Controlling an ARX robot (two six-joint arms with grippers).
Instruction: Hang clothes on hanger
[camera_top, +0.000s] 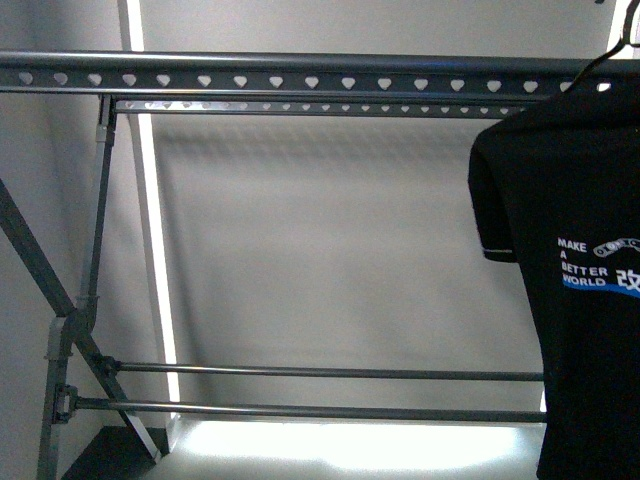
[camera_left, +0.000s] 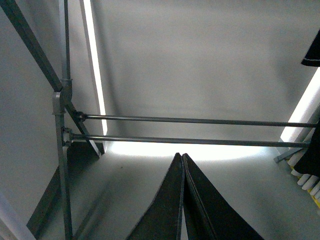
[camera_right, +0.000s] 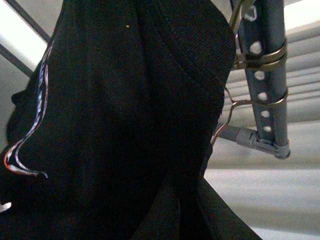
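The black T-shirt (camera_top: 590, 300) with white MAKE A BETTER WORLD print hangs at the far right of the front view, its shoulders on a thin wire hook (camera_top: 612, 50) that rises past the hanger's top rail (camera_top: 300, 76). That grey rail has a row of heart-shaped holes. In the right wrist view the T-shirt (camera_right: 125, 110) fills most of the picture, and my right gripper (camera_right: 178, 192) is shut on its cloth, close to the rail (camera_right: 262, 75), which two wire hooks clasp. My left gripper (camera_left: 181, 156) is shut and holds nothing, low in front of the crossbars (camera_left: 200, 141).
The rack's slanted leg (camera_top: 40, 270) and upright post (camera_top: 98, 220) stand at the left. Two thin crossbars (camera_top: 320, 371) run low across the frame. A bright vertical strip (camera_top: 150, 200) lights the wall behind. White and yellow items (camera_left: 310, 182) lie near the rack's right foot.
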